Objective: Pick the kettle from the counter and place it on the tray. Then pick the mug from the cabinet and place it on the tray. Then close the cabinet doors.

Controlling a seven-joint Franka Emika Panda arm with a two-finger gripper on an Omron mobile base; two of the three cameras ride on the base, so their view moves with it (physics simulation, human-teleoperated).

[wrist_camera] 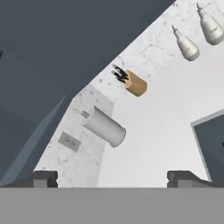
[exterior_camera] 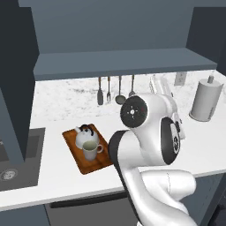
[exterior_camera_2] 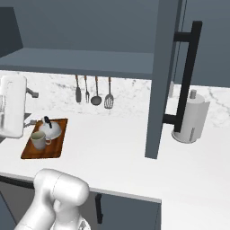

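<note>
- Left base view: the tray (exterior_camera: 76, 155) lies on the surface (exterior_camera: 53, 185) at the left, with the kettle (exterior_camera: 85, 134) on its far half and the mug (exterior_camera: 90, 151) just in front, touching or nearly so.
- The cabinet (exterior_camera: 119, 62) hangs above, its shelf bare.
- Right base view: one door (exterior_camera_2: 159, 76) stands open, edge-on, with a black bar handle (exterior_camera_2: 187, 76); the paper-towel roll (exterior_camera_2: 191, 117) stands behind it on the right.
- Utensils (exterior_camera_2: 94, 92) hang on the back wall.
- Hand view: the claw (wrist_camera: 113, 178) is spread wide and holds nothing; beyond it lie a knife block (wrist_camera: 132, 82) and two bottles (wrist_camera: 199, 37).
</note>
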